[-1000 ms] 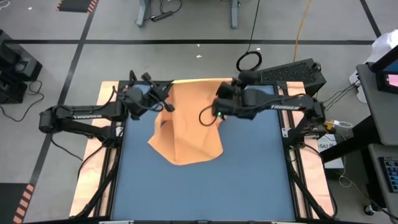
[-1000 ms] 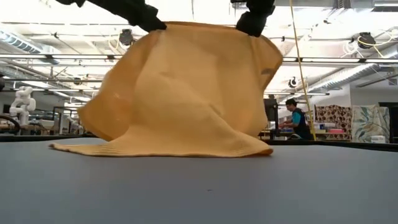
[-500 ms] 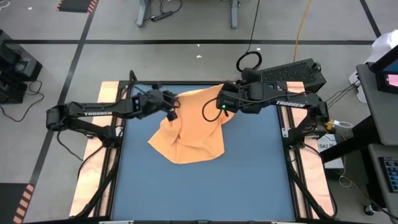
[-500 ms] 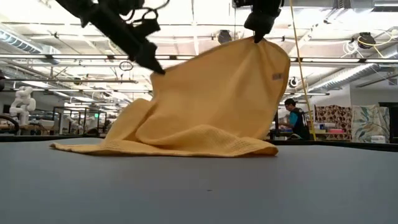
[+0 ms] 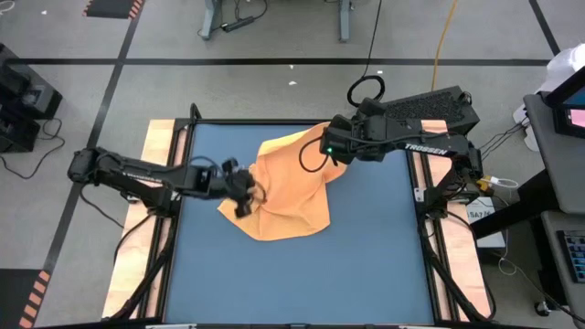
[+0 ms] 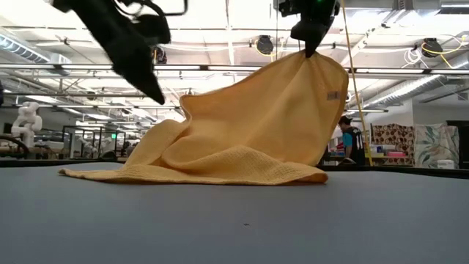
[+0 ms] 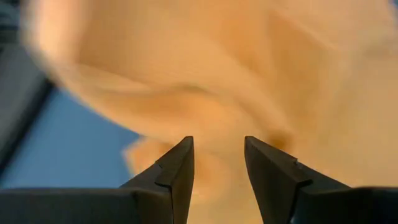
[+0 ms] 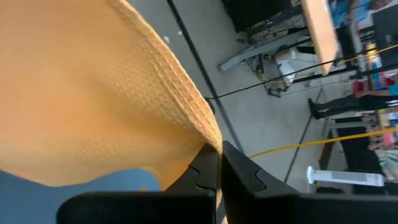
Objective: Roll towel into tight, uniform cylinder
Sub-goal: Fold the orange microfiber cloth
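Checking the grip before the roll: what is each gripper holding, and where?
Right gripper pinches the towel by its raised corner. Left gripper is open, holding nothing.

You have the towel (image 5: pixel 288 187) heaped mid-table (image 5: pixel 366 265), its far corner hung from the right gripper (image 5: pixel 331 157); the left gripper (image 5: pixel 253 194) sits just beside its left edge

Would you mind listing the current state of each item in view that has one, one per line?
Towel: unrolled and crumpled, one corner lifted off the table, the rest heaped on the blue surface.
Left gripper: open, holding nothing, close to the towel's left side.
Right gripper: shut on the towel's raised corner, holding it above the table.
Table: bare blue surface except where the towel lies.
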